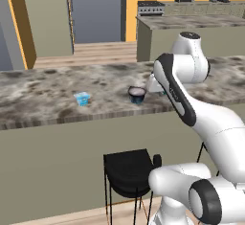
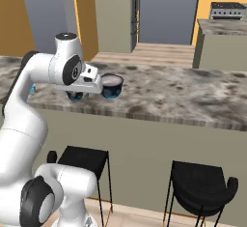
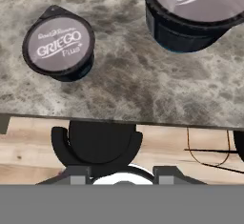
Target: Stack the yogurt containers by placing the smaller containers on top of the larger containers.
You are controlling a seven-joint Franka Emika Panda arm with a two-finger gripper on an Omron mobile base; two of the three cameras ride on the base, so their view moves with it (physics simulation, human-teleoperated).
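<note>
The grey-veined tabletop (image 1: 43,87) ran across both base views, with its front edge toward the robot. The white arm (image 1: 191,109) rose from the base and reached forward over that edge. Black stools (image 2: 200,182) stood on the floor below the overhang, and one of them (image 3: 97,144) appeared under the edge in the hand view. The dark-blue cup (image 1: 137,95), round and tapered with a whitish-grey lid, stood upright on the tabletop near the front edge, just beside the robot's hand. In the hand view its lid (image 3: 190,4) bore the word GRIEGO and was cut off by the upper right border. A second dark cup (image 3: 58,44) with the same lid stood apart from it, to the left and nearer the edge. The light-blue cup (image 1: 82,98), small and squarish, stood upright on the tabletop well apart from the dark-blue cup, to its left in the left base view. The claw (image 3: 123,175) hung above the tabletop edge with its tips spread and nothing between them, touching neither cup.
</note>
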